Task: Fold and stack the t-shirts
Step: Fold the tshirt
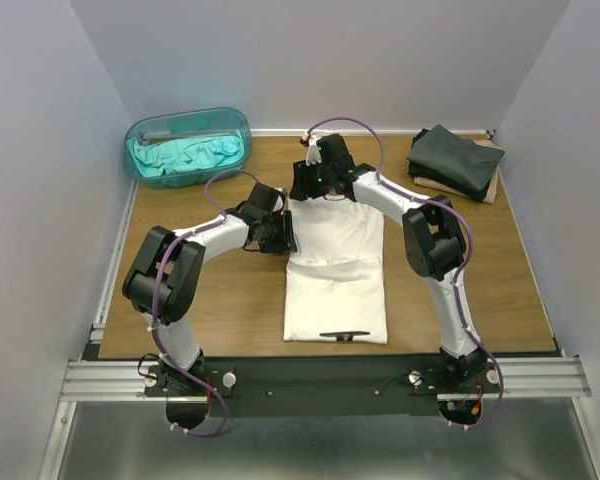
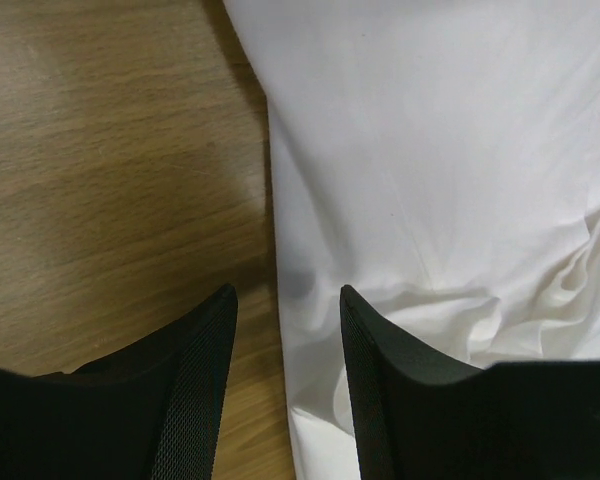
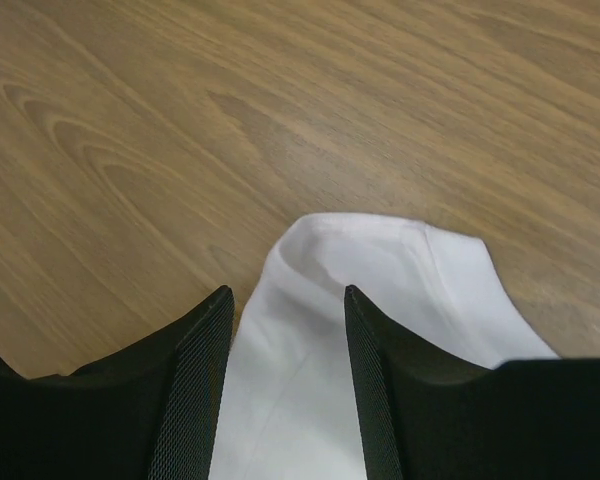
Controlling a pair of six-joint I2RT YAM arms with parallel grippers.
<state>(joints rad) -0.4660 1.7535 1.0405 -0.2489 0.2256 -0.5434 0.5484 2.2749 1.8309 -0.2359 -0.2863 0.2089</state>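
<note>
**Since the cloth is light and limp, pinch its edges**

While the white t-shirt (image 1: 335, 285) lies as a long strip on the table (image 1: 480, 290), the left gripper (image 2: 288, 292) straddles its left edge and the right gripper (image 3: 288, 292) its far end, both parted and empty.

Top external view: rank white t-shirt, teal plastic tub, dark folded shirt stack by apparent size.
1. white t-shirt, laid out mid-table, clearly largest.
2. teal plastic tub, far left corner.
3. dark folded shirt stack, far right corner; looks smaller than the tub, and both sit about equally far from the camera.
</note>
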